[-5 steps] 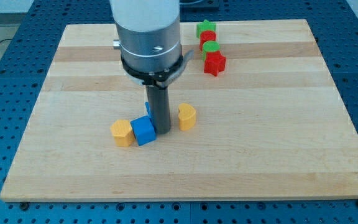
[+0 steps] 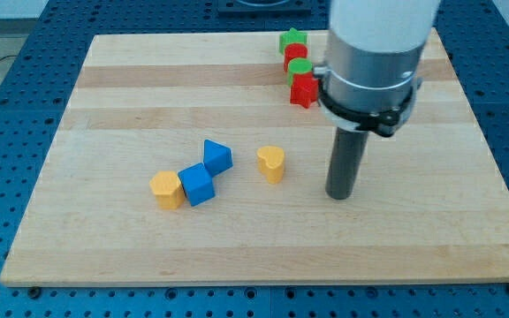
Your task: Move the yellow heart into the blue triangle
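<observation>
The yellow heart (image 2: 271, 163) lies near the middle of the wooden board (image 2: 104, 106). The blue triangle (image 2: 216, 156) lies a short way to its left, with a gap between them. My tip (image 2: 340, 194) rests on the board to the right of the yellow heart, a block's width or so away, touching no block.
A blue cube (image 2: 198, 185) touches the blue triangle's lower left, and a yellow block (image 2: 166, 189) sits just left of the cube. At the view's top a column holds a green star (image 2: 292, 40), a red block (image 2: 295, 54), a green block (image 2: 300, 69) and a red star (image 2: 304, 89).
My tip has moved from beside the blue blocks, left of the heart, across to the heart's right. The blue triangle, hidden behind the rod before, now shows. The blocks have barely shifted.
</observation>
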